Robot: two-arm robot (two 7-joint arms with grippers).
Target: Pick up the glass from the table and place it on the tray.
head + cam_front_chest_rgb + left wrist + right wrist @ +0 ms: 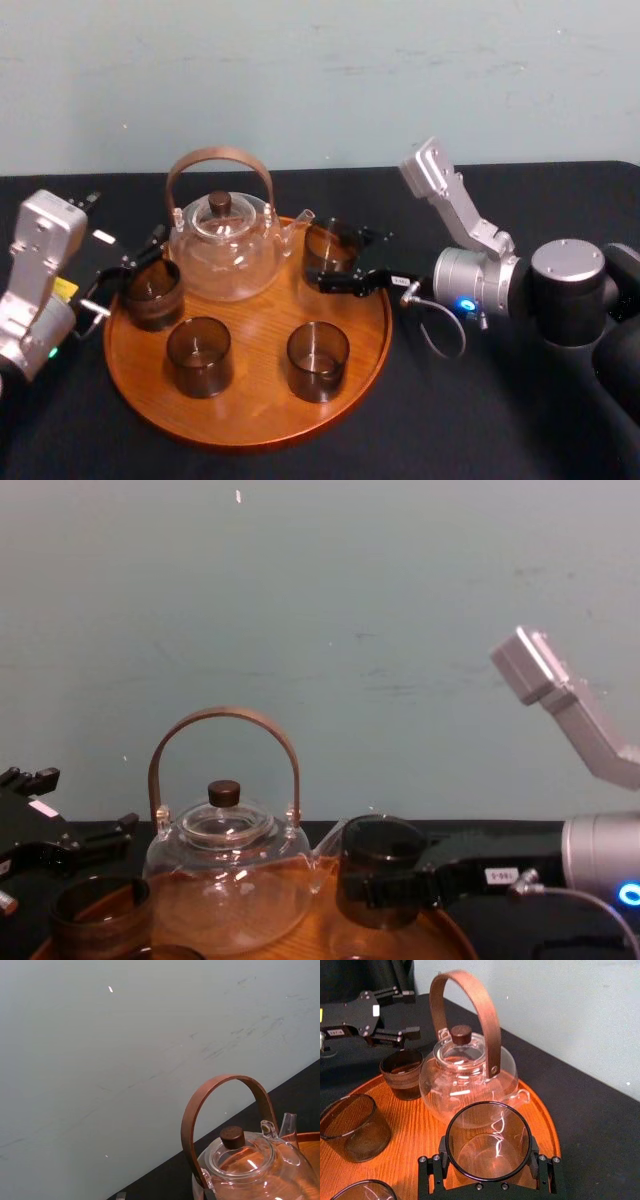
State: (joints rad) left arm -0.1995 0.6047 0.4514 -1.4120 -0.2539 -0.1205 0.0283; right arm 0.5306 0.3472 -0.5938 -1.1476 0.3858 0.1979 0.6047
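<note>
Nearest me, two smoky brown tumblers, the front-left tumbler (199, 356) and the front-right tumbler (318, 361), stand apart on the round orange-brown wooden tray (250, 425). Its grain shows and its rim is low. The tray lies on the tabletop (480, 420), which is covered in plain black cloth.

Farther back on the left, a third tumbler (152, 293) sits just inside the rim. My left claw (133, 253) is spread open right by it; I cannot tell whether it touches.

On the right, my right claw (335, 262) reaches in over the rim and is clamped on the glass (328, 246), a straight-sided, dark, translucent cylinder held upright over the tray's far right part. I cannot tell whether its base rests on the wood.

The clear, bulbous teapot (222, 245), with its arched brown handle and dark knob, stands just beside the glass, its spout pointing toward it. Behind everything is a pale, scuffed wall (320, 80).
</note>
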